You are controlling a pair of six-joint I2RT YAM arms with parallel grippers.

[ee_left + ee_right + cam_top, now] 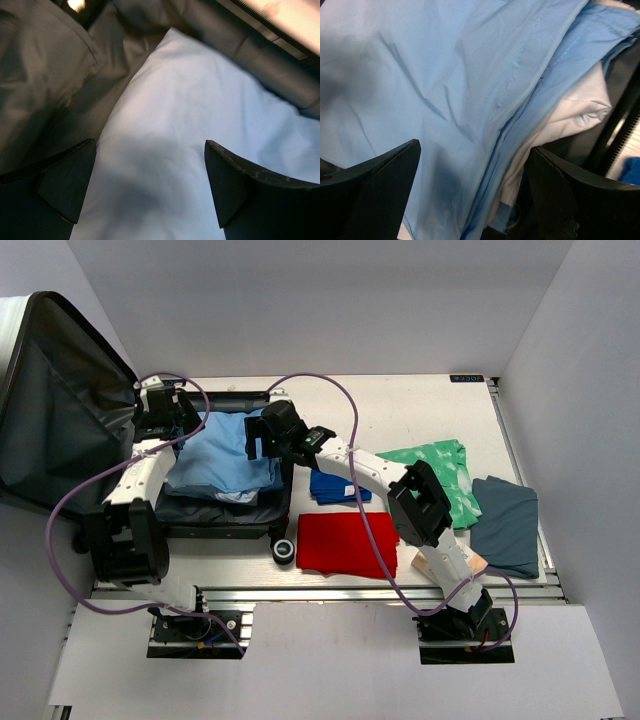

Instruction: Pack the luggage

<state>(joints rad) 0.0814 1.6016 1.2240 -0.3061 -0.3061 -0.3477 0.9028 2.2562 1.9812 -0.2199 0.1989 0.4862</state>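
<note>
Light-blue garment (225, 455) fills the open luggage (220, 515) at the table's left, directly beneath left gripper (150, 145) and right gripper (475, 147), both wide and empty; red cloth (335, 540) lies rightward, nearer the right.

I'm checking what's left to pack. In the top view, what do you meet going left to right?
Luggage lid → light blue clothes → dark blue cloth → green shirt → grey cloth.
</note>
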